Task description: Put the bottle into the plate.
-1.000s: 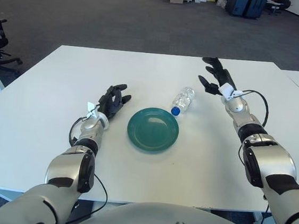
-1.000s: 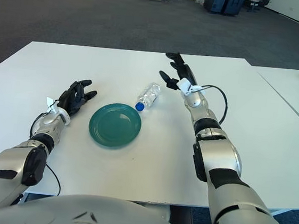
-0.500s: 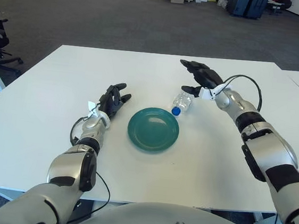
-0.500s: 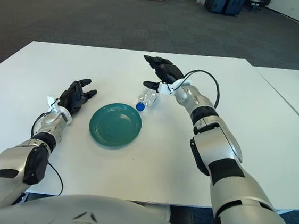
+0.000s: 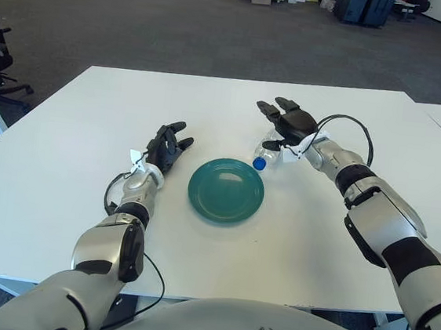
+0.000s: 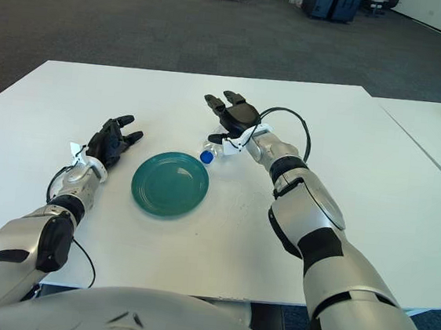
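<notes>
The right hand (image 5: 287, 127) was over the bottle (image 5: 267, 152) with fingers spread, beside the green plate (image 5: 226, 190). The left hand (image 5: 165, 148) was held open above the table (image 5: 63, 156).

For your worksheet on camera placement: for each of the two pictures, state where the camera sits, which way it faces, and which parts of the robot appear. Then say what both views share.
Left eye view: on the head, facing forward and down at the white table; shows chest, both arms, left hand held open, right hand over the bottle.
Right eye view: same head, set slightly to the right, same direction; same body parts.
Shared: the green plate, the bottle beside it, both hands, the office floor behind.
</notes>
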Tool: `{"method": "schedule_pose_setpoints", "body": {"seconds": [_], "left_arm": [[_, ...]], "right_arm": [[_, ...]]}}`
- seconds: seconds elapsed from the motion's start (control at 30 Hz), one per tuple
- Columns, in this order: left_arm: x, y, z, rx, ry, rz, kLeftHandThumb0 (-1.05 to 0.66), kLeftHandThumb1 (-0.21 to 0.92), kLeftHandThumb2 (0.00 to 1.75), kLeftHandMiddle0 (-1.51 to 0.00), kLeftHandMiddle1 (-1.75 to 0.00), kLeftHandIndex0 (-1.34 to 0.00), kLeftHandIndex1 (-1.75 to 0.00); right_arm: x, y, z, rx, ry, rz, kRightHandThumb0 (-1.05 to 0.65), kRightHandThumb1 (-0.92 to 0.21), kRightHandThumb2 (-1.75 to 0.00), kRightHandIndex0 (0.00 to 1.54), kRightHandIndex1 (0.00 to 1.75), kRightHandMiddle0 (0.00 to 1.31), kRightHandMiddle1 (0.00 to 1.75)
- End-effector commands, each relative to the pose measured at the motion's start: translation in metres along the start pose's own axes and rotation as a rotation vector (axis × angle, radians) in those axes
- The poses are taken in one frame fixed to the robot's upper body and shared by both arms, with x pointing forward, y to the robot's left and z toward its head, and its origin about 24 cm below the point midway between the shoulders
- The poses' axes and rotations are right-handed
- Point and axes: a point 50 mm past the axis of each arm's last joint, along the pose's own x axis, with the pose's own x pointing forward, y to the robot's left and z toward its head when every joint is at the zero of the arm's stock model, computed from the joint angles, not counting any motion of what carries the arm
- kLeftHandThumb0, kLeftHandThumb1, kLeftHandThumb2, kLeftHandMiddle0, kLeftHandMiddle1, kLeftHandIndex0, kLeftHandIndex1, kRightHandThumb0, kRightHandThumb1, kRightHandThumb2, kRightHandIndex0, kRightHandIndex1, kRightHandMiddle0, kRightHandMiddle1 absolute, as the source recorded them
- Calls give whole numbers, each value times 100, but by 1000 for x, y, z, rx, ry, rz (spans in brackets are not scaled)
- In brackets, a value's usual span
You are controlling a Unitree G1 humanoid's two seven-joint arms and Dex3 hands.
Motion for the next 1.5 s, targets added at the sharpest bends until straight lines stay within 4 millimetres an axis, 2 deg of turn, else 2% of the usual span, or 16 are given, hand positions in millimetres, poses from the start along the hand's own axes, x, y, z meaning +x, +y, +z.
{"method": "schedule_pose_setpoints", "body": {"seconds": [0.0, 0.27, 0.43, 0.67, 1.2, 1.47], "left_arm": [[-4, 0, -10, -29, 41, 16, -95, 92, 101, -43, -64, -14, -110], [-6, 0, -11, -37, 22, 17, -96, 92, 101, -43, -65, -13, -111], [-8, 1, -11, -48, 12, 20, -95, 92, 101, -43, -66, -14, -111], [-11, 5, -11, -62, -4, 26, -95, 92, 101, -43, -66, -13, -111], [-20, 16, -11, -111, -46, 27, -95, 92, 100, -44, -67, -15, -111], [-25, 22, -11, -141, -65, 30, -95, 92, 99, -47, -68, -18, -111]], "right_arm": [[2, -7, -2, -83, -33, -21, -105, -92, -88, 0, 0, 0, 0], [-7, 1, -3, -206, -102, -33, -105, -92, -87, 0, 0, 0, 0], [-22, 21, -5, -308, -144, -4, -105, -92, -84, 0, 0, 1, 1], [-32, 44, 1, -417, -203, 82, -105, -92, -83, 2, 1, 3, 2], [-37, 62, 10, -546, -301, 226, -103, -92, -94, 4, 1, 1, 3], [-39, 63, 10, -595, -355, 263, -104, -92, -100, 0, 0, 0, 2]]}}
